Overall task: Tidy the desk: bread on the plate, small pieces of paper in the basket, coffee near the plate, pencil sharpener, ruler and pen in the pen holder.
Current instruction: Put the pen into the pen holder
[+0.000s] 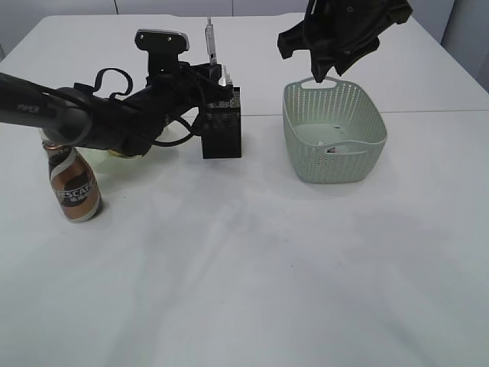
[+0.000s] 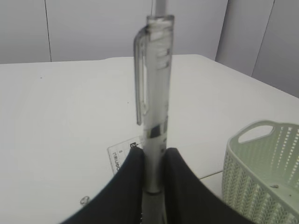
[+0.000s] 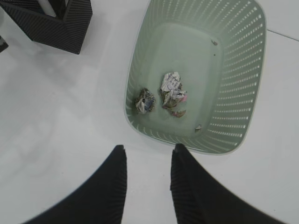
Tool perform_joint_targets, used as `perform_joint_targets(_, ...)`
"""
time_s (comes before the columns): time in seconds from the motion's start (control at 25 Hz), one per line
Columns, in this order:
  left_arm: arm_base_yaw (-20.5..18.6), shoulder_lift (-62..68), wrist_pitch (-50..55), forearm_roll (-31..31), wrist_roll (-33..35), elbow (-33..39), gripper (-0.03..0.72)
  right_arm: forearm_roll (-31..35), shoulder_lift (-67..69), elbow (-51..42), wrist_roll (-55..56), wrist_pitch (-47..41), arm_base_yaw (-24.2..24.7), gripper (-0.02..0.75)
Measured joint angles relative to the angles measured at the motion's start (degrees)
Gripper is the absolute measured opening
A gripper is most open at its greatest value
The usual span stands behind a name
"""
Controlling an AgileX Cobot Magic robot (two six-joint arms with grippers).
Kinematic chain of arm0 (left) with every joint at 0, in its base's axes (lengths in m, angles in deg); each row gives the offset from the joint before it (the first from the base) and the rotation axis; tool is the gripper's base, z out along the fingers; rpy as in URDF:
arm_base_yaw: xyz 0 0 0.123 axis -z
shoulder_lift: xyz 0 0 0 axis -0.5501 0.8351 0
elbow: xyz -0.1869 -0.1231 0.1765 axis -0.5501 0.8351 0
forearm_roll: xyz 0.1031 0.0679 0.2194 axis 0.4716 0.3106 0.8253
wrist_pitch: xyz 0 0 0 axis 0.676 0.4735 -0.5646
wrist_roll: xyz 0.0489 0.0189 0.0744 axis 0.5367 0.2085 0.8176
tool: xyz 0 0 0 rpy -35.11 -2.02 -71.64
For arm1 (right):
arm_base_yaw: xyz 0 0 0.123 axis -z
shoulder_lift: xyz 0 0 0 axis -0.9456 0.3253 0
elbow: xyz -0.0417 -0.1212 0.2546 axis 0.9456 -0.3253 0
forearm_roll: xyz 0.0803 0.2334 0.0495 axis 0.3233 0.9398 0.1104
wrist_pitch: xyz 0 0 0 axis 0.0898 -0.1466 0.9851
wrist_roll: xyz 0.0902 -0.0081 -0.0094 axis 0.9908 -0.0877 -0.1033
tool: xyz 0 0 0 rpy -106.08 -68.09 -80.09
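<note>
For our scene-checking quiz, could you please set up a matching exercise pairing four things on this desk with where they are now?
Things:
1. pen
2. paper scraps
3. coffee
4. right tool

Places:
A. standing on the desk, left of the pen holder
B. open and empty, above the basket's near rim
C. held upright in the left tool
D. lying on the floor of the basket

Pairs: 1-C, 2-D, 3-A, 4-B
</note>
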Motion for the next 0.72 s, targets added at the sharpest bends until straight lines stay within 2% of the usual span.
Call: perform_joint_targets(0.72,0.00,2.77,2.21,2.37,-3.05,-0.90,0.083,-0.10,0.00,0.00,0.00,0.55,0.00,0.239)
